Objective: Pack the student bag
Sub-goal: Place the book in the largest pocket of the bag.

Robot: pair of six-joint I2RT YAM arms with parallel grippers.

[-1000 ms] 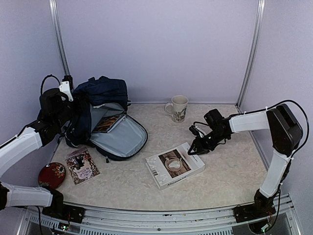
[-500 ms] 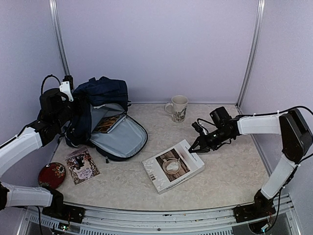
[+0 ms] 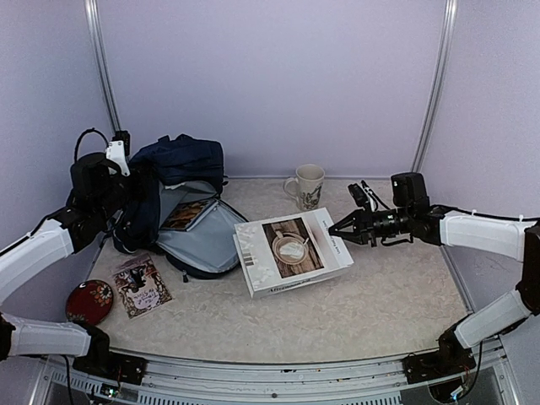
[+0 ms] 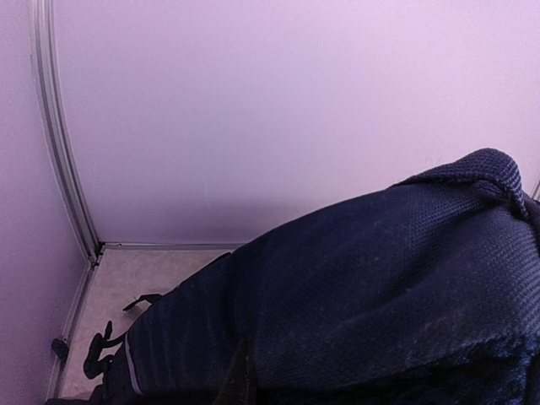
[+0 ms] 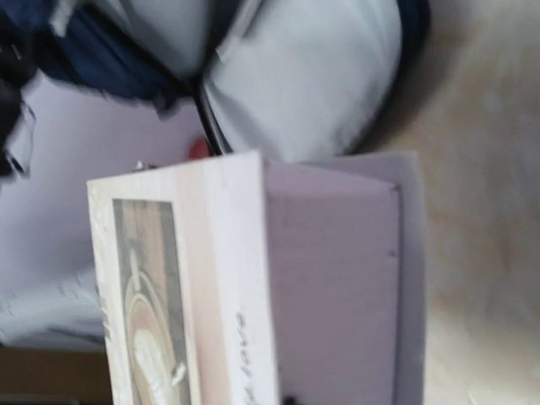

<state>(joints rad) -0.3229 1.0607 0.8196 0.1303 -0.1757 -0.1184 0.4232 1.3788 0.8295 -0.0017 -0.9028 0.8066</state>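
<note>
- The right gripper (image 3: 339, 228) is clamped tight on the right edge of the book (image 3: 291, 253), pinching just the edge so the cover stays clear.
- The book hangs tilted, its gripped side raised and its left edge low, pointing toward the bag (image 3: 181, 156). That angle looks meant for sliding it in.
- Over on the other side, the left gripper (image 3: 131, 184) is closed on the bag's navy top fabric. The left wrist camera has that cloth across its lower part, so the fingers themselves are hidden.
- Holding the top up seems to be what props the mouth open.
- The bag sits at the back left of the table (image 3: 396, 295), grey lining exposed, one thin book (image 3: 187, 213) already inside.
- A mug (image 3: 308, 186), a booklet (image 3: 141, 285) and a red disc (image 3: 89, 301) wait outside.
</note>
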